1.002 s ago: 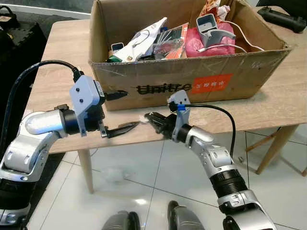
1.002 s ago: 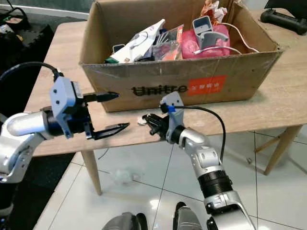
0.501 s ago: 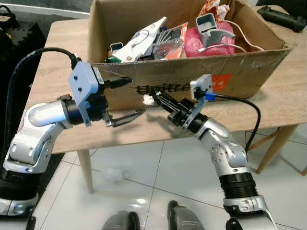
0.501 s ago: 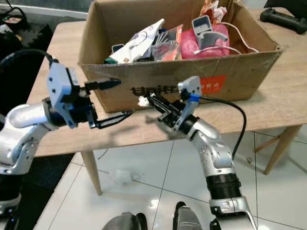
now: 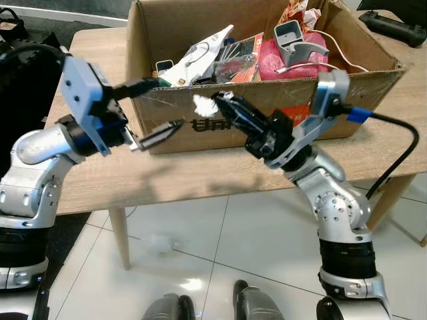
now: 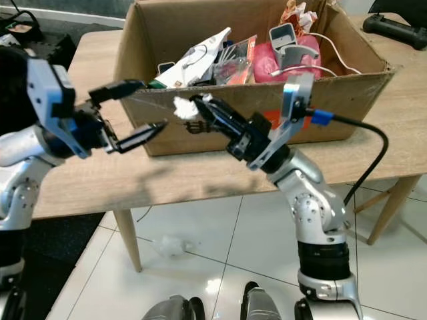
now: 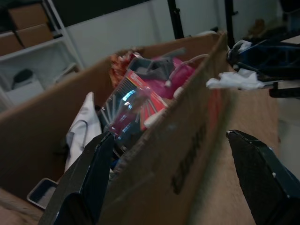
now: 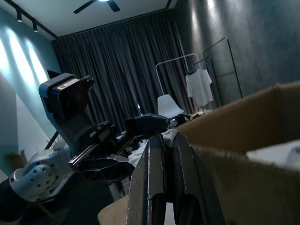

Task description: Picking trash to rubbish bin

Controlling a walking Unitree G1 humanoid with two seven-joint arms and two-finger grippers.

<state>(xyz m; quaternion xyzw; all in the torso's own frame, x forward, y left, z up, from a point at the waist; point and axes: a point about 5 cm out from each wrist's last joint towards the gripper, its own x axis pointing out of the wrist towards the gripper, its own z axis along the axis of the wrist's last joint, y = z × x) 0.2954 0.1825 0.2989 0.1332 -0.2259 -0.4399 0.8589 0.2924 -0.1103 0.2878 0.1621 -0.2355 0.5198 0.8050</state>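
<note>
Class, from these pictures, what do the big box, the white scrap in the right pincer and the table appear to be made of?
Box: brown cardboard, matt, with creased walls and tape marks.
White scrap: probably crumpled tissue or paper, soft and wrinkled; right pincer is shut on it.
Table: wood or wood-look laminate, pale grain, smooth.

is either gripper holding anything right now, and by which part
The right gripper pinches a small white crumpled scrap by one edge at its fingertips, level with the cardboard box's front rim. The left gripper is open and holds nothing.
</note>
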